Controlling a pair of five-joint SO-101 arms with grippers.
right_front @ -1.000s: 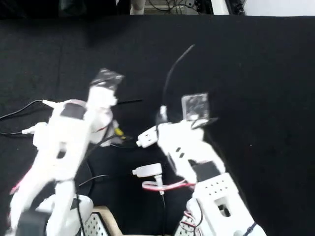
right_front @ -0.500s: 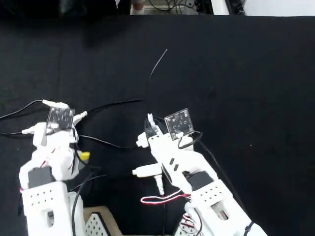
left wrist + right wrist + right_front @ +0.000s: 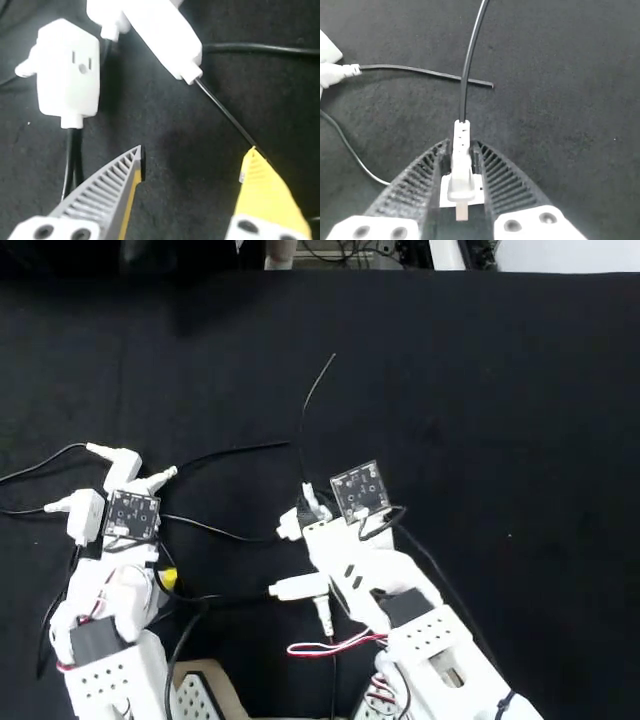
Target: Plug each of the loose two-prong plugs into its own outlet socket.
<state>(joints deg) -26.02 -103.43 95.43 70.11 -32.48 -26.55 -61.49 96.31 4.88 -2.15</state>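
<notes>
My right gripper (image 3: pixel 461 145) is shut on a white two-prong plug (image 3: pixel 461 172), whose thin black cable (image 3: pixel 470 60) runs away across the black cloth. From above, this gripper (image 3: pixel 303 504) sits mid-table, with a white outlet piece (image 3: pixel 290 526) at its tip. My left gripper (image 3: pixel 195 152) hangs open just above the cloth, a grey finger (image 3: pixel 112 187) on one side and a yellow one (image 3: pixel 265 192) on the other. Beyond it lie a white outlet socket (image 3: pixel 67 75) and a second white plug (image 3: pixel 155 30). In the high view they lie at the left, socket (image 3: pixel 84 512) and plug (image 3: pixel 116 454).
Another white connector (image 3: pixel 300 587) with a cable lies between the two arm bases. Black cables (image 3: pixel 225 451) loop over the left half of the cloth. The far and right parts of the black cloth (image 3: pixel 500 390) are bare.
The left arm has drawn back from mid-table to the near left, over the socket and plug. The right arm has pulled slightly back and left, dragging the thin cable with it.
</notes>
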